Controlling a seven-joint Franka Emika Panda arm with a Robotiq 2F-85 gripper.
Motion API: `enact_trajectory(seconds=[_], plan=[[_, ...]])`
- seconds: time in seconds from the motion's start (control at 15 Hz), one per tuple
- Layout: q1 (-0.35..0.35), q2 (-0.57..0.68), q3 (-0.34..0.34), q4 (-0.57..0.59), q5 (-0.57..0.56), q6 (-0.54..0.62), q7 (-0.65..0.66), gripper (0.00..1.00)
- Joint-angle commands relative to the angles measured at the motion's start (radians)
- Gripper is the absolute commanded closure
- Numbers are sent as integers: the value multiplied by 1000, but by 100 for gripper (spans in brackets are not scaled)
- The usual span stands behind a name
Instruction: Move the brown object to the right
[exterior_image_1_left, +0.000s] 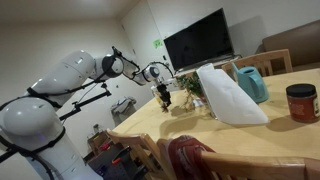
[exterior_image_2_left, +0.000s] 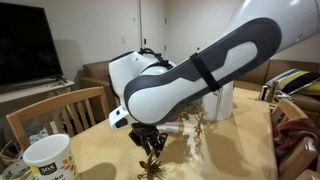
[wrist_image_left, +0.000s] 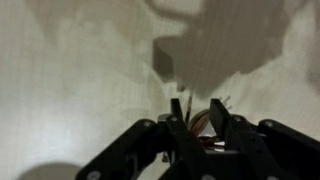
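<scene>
My gripper (exterior_image_1_left: 164, 100) hangs over the light wooden table (exterior_image_1_left: 270, 140), at its far end from the jar. In the wrist view its two dark fingers (wrist_image_left: 197, 112) stand close together around a small dark-brown thing, the brown object (wrist_image_left: 197, 123). The object sits high between the fingers, and only part of it shows. The table surface below looks some way off, with the gripper's shadow on it. In an exterior view the gripper (exterior_image_2_left: 150, 152) points down under the big white arm, and a small brown bit (exterior_image_2_left: 151, 169) shows at its tips.
A red-brown jar with a dark lid (exterior_image_1_left: 301, 102), a white paper towel roll and a teal jug (exterior_image_1_left: 252, 82) stand on the table. A white tub (exterior_image_2_left: 48, 158) is near a wooden chair (exterior_image_2_left: 55, 112). A dried sprig (exterior_image_2_left: 195, 130) lies beside the gripper.
</scene>
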Motion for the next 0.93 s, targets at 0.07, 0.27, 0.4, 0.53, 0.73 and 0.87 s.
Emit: enact_trajectory(seconds=[0.07,0.27,0.4,0.53,0.73,0.87], plan=[[3,7,-6,16,-11,17,-4,97],[4,7,-7,16,-11,15,-4,89],[4,7,-6,16,-11,14,-4,81],[4,7,-6,16,-11,13,-4,97],[5,7,-8,16,-12,15,-1,99],[4,7,-6,16,-10,15,-1,99]])
